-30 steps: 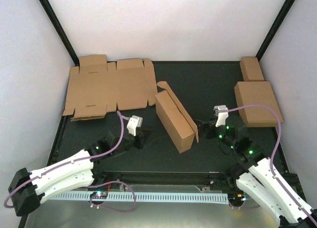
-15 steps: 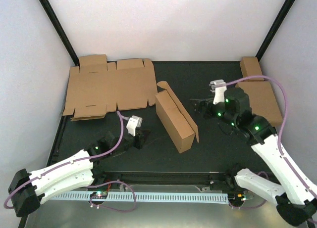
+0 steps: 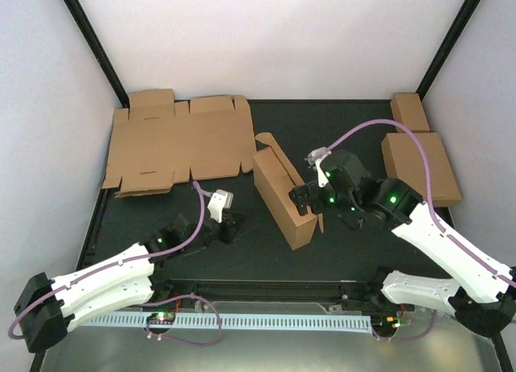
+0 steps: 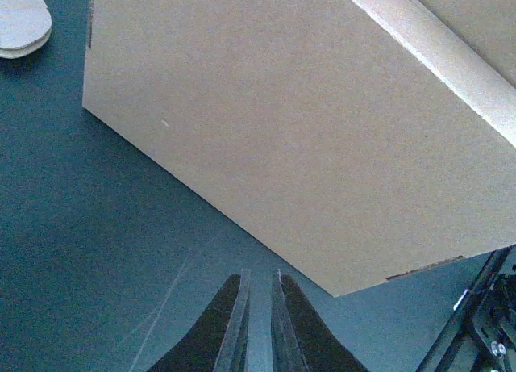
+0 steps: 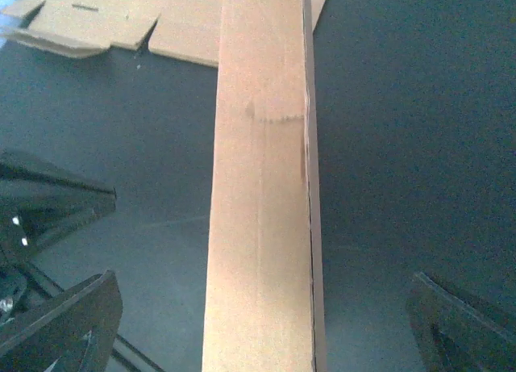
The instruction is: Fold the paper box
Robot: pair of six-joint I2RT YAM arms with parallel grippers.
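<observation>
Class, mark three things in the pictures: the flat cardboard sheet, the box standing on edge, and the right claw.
flat cardboard sheet (image 3: 173,146): top view, its middle panel.
box standing on edge (image 3: 280,201): top view, its broad side face.
right claw (image 3: 301,201): top view, between its open fingertips, at the box's top edge.

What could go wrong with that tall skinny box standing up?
The paper box stands on a narrow edge, so the open right tool straddling it could tip it over when closing. The shut left tool sits low beside its wall; a push there might just slide it across the table.
</observation>
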